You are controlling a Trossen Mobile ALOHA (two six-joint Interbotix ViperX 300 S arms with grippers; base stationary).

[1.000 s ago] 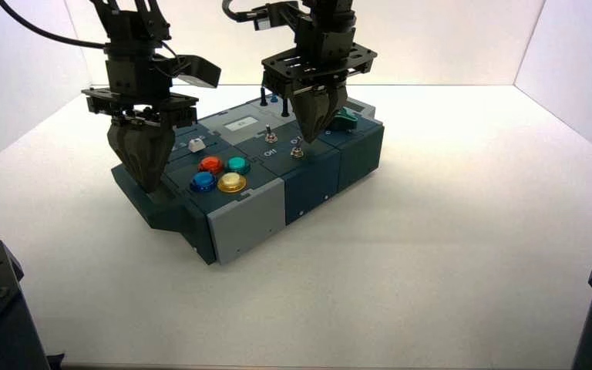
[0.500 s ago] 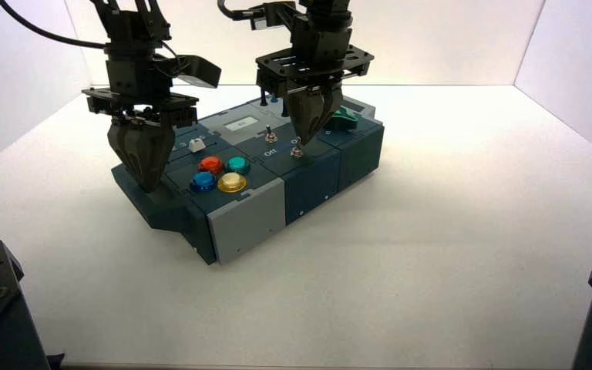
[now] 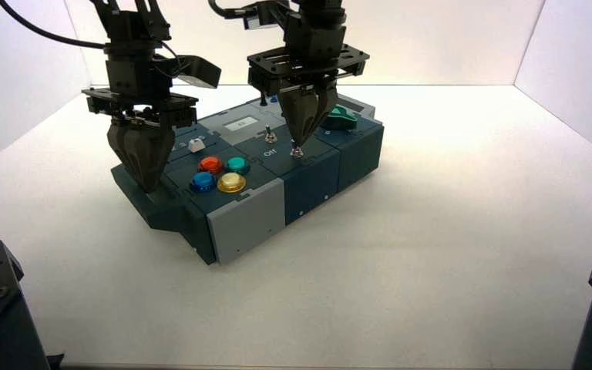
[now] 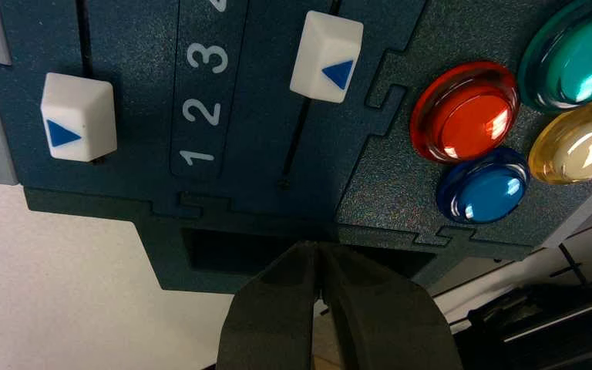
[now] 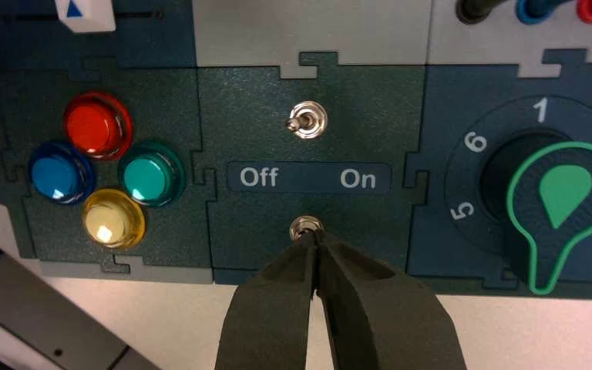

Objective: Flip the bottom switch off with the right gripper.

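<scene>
The bottom switch [image 5: 306, 226], a small metal toggle under the "Off / On" lettering, sits at the near edge of the box's middle panel [image 3: 297, 152]. My right gripper [image 5: 314, 240] is shut, and its pointed tips rest right at this switch, covering its lever, so I cannot tell the lever's position. From above, the right gripper [image 3: 298, 142] hangs point-down over the switch. The top switch [image 5: 306, 122] leans toward the Off side. My left gripper [image 3: 146, 182] is shut and hovers over the box's left front end, past the two white sliders [image 4: 78, 116].
The dark teal and grey box [image 3: 247, 220] stands turned on the white table. Red, blue, teal and yellow buttons [image 5: 97, 123] lie left of the switches. A green knob [image 5: 561, 202] is to their right, and wire plugs [image 5: 536, 8] are at the back.
My right gripper has moved left and slightly down, bringing its tips from beside the knob to the bottom switch. The left arm has stayed still.
</scene>
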